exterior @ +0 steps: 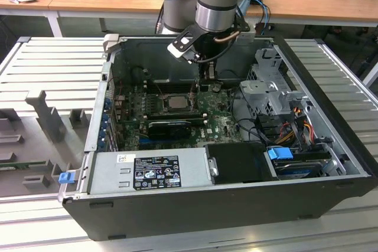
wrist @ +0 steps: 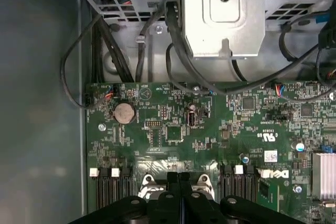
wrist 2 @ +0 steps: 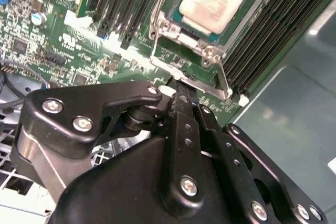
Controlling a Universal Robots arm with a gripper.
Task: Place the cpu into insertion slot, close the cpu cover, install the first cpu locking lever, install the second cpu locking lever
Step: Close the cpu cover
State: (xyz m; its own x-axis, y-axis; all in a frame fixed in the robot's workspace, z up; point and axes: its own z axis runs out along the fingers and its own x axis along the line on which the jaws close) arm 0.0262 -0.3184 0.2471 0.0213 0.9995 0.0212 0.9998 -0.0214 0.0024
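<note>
Exterior view, left to right: the cpu [exterior: 175,102] is sitting in the insertion slot [exterior: 186,104] on the green board [exterior: 221,119]. The cpu cover [wrist 2: 167,25] is lying flat around it, with the chip's pale face showing through the window. The gripper [exterior: 197,91] is reaching down just beside the slot's right edge, its fingers [wrist: 170,182] pressing narrow together. The drive cage [exterior: 269,90] is sitting further right.
</note>
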